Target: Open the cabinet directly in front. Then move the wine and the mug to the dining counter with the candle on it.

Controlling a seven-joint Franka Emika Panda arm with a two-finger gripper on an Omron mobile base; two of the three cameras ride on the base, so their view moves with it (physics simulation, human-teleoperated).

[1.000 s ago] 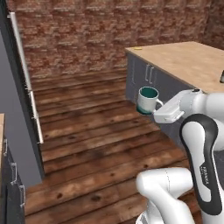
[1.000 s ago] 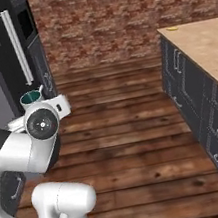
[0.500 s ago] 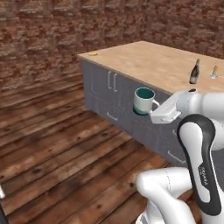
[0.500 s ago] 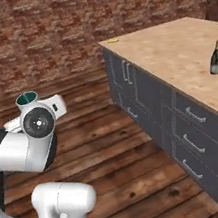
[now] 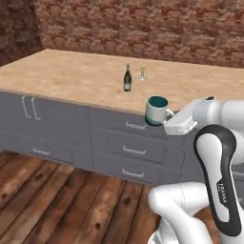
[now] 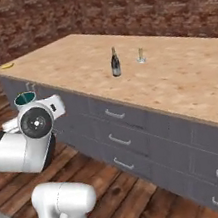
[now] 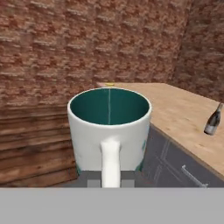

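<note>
My gripper (image 5: 167, 119) is shut on the side handle of the white mug (image 5: 157, 110) with its teal inside, holding it upright in the air just in front of the dining counter (image 5: 71, 76). In the hand view the mug (image 7: 109, 127) sits right above the gripper (image 7: 109, 178). The dark wine (image 5: 127, 78) bottle stands upright mid-counter, with the pale candle (image 5: 142, 73) on its small dish just to its right. From the right side, the mug (image 6: 24, 99), the wine (image 6: 115, 63) and the candle (image 6: 141, 56) show again. The cabinet is out of view.
Grey drawers (image 5: 128, 150) with short handles run under the counter's front edge. A red-brown brick wall (image 5: 143, 24) backs it. A small yellow thing (image 6: 7, 65) lies at the counter's far left corner. Wooden floor (image 5: 57, 205) lies between base and counter.
The whole picture has swung: the base has turned and the counter with the wine and candle now lies straight ahead and closer. The mug stays held in the shut gripper.
</note>
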